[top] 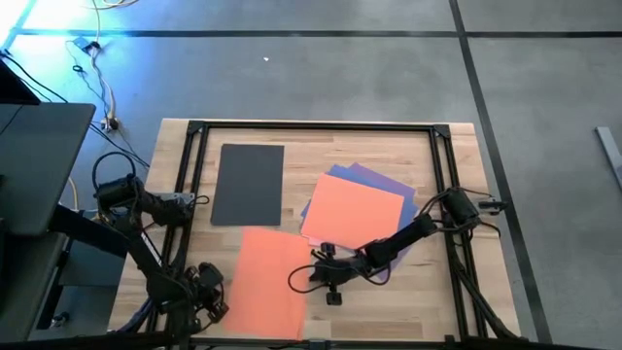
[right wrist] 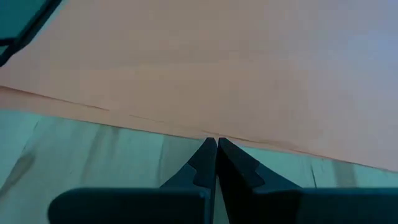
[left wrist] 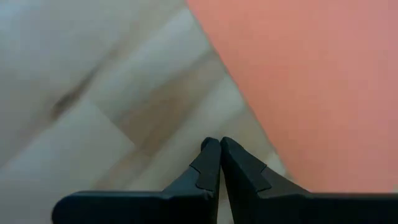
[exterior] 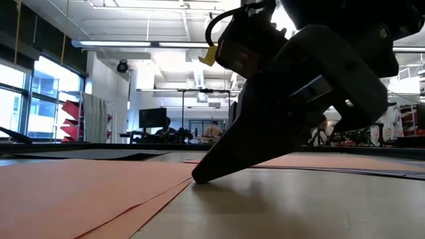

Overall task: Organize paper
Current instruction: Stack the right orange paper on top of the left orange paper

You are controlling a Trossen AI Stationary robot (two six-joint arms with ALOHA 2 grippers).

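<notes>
An orange sheet (top: 267,287) lies flat near the table's near edge. It also shows in the low view (exterior: 80,189) and both wrist views (left wrist: 323,81) (right wrist: 217,68). My right gripper (top: 294,282) (right wrist: 216,142) is shut, its tips at that sheet's right edge. My left gripper (top: 216,303) (left wrist: 219,142) is shut over bare wood just left of the same sheet. A dark grey sheet (top: 248,183) lies flat farther back. A second orange-pink sheet (top: 355,209) rests on a blue sheet (top: 337,174) and a purple one (top: 387,181). My right gripper's shut fingertips (exterior: 198,178) come down on the table at the near orange sheet's right edge (right wrist: 186,132). They slant down from the table's right side. The sheet lies flat on the wood. Whether the tips press on the paper or only beside it, I cannot tell.
A black metal frame (top: 316,126) runs around the wooden tabletop, with rails on the left (top: 194,175) and right (top: 442,175). Bare wood shows between the dark grey sheet and the stack, and right of the right gripper. The room lies beyond the table in the low view.
</notes>
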